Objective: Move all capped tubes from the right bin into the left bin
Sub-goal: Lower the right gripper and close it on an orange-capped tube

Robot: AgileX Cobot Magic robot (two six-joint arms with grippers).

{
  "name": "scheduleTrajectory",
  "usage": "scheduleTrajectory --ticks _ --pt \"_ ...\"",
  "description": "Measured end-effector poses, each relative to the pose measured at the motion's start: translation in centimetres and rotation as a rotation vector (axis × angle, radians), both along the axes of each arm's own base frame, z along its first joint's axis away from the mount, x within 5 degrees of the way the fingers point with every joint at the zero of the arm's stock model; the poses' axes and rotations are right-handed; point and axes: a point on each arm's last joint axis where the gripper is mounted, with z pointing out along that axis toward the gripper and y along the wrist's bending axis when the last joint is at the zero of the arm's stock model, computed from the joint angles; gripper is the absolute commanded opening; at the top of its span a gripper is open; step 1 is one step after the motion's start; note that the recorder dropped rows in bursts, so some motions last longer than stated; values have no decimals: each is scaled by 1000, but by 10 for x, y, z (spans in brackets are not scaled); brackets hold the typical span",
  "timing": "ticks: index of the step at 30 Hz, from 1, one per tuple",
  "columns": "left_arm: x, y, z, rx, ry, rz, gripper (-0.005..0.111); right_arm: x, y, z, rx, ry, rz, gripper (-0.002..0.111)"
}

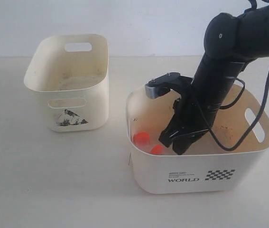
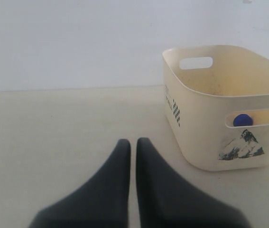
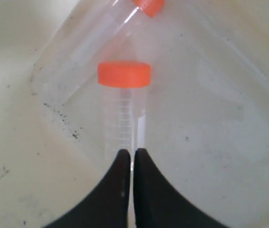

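Inside the right bin (image 1: pixel 196 171) lie two capped tubes with orange caps (image 1: pixel 141 138) (image 1: pixel 157 149). My right gripper (image 1: pixel 173 146) reaches down into this bin. In the right wrist view its jaws (image 3: pixel 133 152) stand shut, with one clear orange-capped tube (image 3: pixel 124 114) lying just beyond the tips and not between them. A second orange-capped tube (image 3: pixel 96 42) lies slanted past it. The left bin (image 1: pixel 94 102) stands apart at the left. A blue cap (image 2: pixel 242 120) shows through its handle slot. My left gripper (image 2: pixel 133 141) is shut, raised over the table, short of the left bin (image 2: pixel 196 128).
The right arm and its black cable (image 1: pixel 262 104) hang over the right bin's far rim. Dark specks dot the floor of that bin (image 3: pixel 53 114). Pale tabletop (image 1: pixel 53 180) stretches between and in front of the bins.
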Motion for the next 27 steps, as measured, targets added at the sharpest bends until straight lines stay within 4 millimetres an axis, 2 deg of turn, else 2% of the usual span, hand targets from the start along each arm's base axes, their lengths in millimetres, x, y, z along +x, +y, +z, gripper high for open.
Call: scheduleTrajectory --ticks 4,6,20,27 --pt "0 0 0 0 0 0 4 -6 14 0 2 -2 44 44" --pt "0 0 0 0 0 0 4 -9 20 0 4 -6 60 52" --pt "0 0 0 0 0 0 4 -7 21 -3 -34 -11 -46 53" --pt "0 0 0 0 0 0 4 -2 27 -26 -21 37 -93 53"
